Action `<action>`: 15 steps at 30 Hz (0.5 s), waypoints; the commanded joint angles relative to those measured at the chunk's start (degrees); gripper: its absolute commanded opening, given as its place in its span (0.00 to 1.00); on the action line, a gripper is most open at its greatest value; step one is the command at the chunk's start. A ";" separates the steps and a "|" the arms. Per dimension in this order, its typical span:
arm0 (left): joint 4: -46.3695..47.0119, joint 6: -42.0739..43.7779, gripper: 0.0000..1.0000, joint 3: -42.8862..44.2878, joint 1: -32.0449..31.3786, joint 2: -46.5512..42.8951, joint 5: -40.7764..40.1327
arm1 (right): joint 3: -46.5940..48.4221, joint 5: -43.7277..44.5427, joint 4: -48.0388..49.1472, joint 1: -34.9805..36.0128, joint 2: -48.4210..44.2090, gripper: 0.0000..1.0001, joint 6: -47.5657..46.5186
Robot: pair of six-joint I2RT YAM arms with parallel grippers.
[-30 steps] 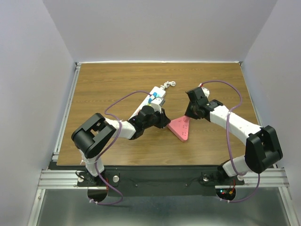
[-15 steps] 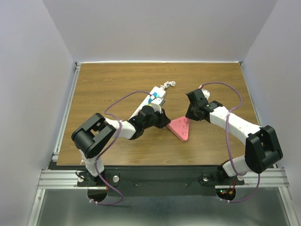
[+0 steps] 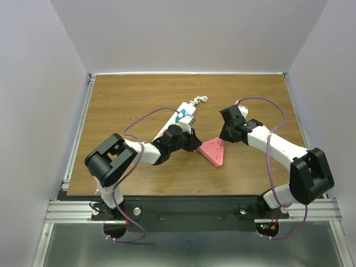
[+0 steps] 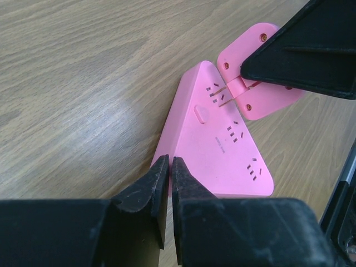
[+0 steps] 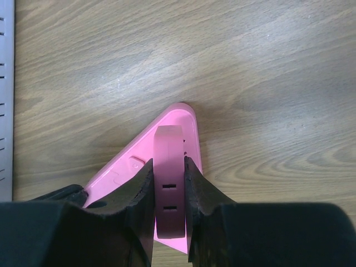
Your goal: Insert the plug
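A pink triangular socket block (image 3: 213, 152) lies flat on the wooden table; it also shows in the left wrist view (image 4: 222, 150) and the right wrist view (image 5: 133, 161). My right gripper (image 3: 226, 133) (image 5: 168, 161) is shut on a flat pink plug (image 5: 169, 189) (image 4: 258, 72), held on edge over the block's corner. The plug's metal prongs (image 4: 224, 95) touch a socket near that corner. My left gripper (image 3: 194, 146) (image 4: 169, 162) is shut and empty, with its tips against the block's near edge.
A white power strip (image 3: 181, 115) with a blue-and-white plug in it lies just behind the left gripper. A small white cord end (image 3: 199, 100) lies beyond it. The power strip runs along the left of the right wrist view.
The right gripper with the plug has shifted very slightly toward the pink block. The left arm has not moved.
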 commanded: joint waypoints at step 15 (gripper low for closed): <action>-1.73 0.58 0.16 -0.67 -0.36 0.93 1.10 | 2.64 3.75 0.27 0.42 0.47 0.00 -1.57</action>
